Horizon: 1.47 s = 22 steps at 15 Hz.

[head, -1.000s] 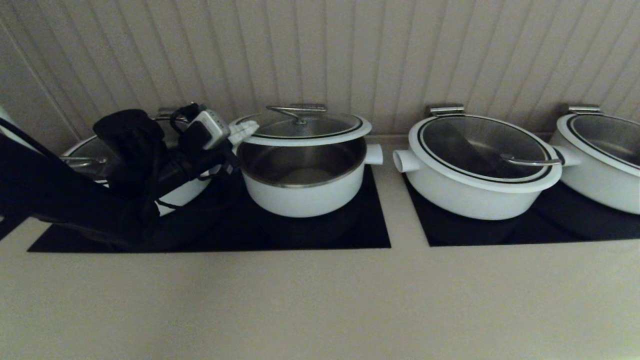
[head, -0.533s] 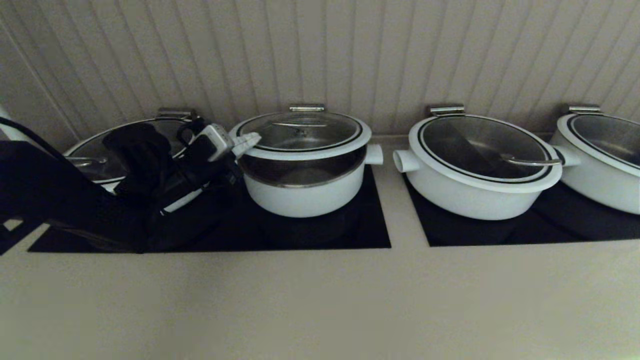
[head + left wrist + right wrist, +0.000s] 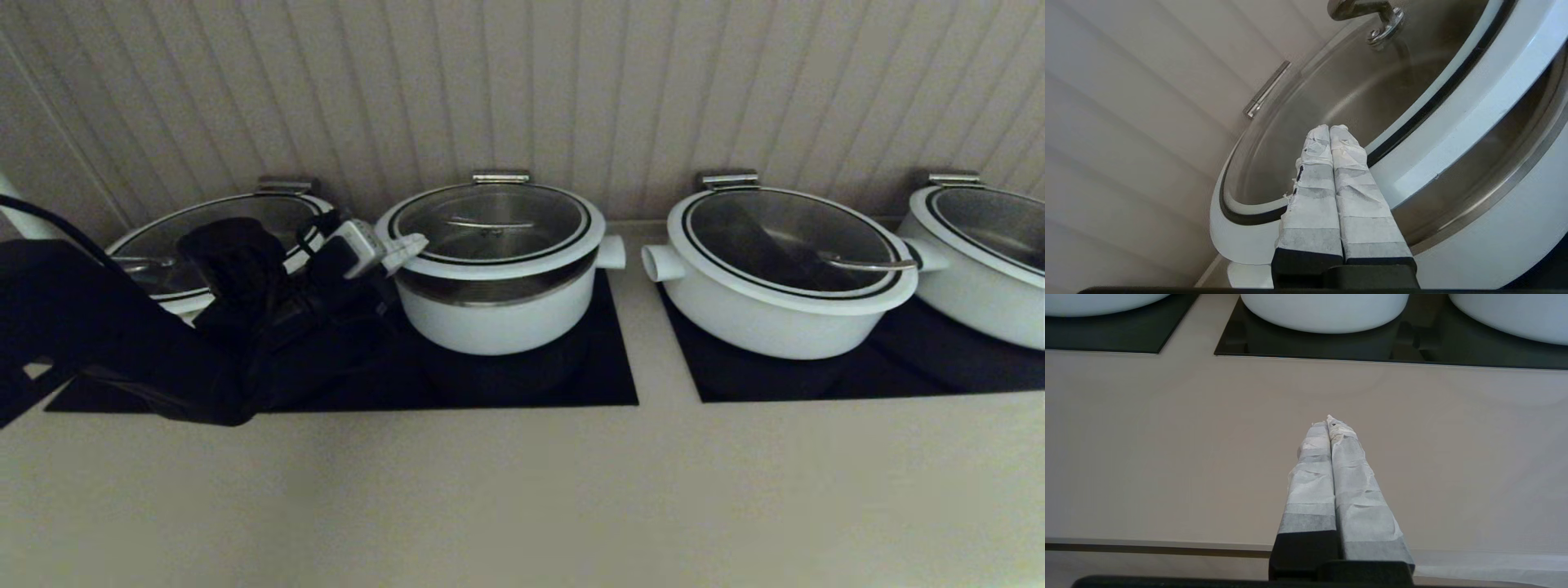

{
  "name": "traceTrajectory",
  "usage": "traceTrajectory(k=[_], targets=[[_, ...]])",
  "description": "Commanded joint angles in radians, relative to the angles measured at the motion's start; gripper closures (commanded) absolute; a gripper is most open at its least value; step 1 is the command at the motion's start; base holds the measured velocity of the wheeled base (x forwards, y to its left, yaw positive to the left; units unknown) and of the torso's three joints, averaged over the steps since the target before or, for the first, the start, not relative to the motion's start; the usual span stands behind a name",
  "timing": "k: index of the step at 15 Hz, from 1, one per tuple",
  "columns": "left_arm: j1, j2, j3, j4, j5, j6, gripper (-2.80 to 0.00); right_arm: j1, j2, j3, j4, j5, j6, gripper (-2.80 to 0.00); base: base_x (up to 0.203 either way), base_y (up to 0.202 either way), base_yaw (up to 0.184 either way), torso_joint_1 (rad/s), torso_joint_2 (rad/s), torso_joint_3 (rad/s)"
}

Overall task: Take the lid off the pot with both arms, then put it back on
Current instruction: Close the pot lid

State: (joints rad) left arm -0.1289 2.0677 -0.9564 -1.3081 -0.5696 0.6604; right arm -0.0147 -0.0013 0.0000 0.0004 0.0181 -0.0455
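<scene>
Left tool [image 3: 406,242], pressed together, touches lid [image 3: 490,224] rim.

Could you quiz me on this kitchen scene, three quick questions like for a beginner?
1. True or false: the lid sits fully shut on the pot.
2. Which pincer is at the lid's rim? A) left pincer B) right pincer
3. Fill in: the right pincer hovers over the bare ____, away from the pots.

Key:
1. False. A gap shows steel lining under the front edge.
2. A. Its closed tips lie at the lid's white rim.
3. Counter.
</scene>
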Motion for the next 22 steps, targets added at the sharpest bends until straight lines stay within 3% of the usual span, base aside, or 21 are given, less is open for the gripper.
traceTrajectory(k=[1, 22], targets=[[0.0, 0.008, 0.002, -0.01, -0.003, 0.004, 0.0, 0.0, 0.001, 0.0, 0.0, 0.0, 0.0, 0.0, 0.0, 0.0, 0.0, 0.0, 0.0, 0.0], [0.002, 0.083, 0.005, -0.02, -0.003, 0.005, 0.0, 0.0, 0.001, 0.0, 0.0, 0.0, 0.0, 0.0, 0.0, 0.0, 0.0, 0.0, 0.0, 0.0]])
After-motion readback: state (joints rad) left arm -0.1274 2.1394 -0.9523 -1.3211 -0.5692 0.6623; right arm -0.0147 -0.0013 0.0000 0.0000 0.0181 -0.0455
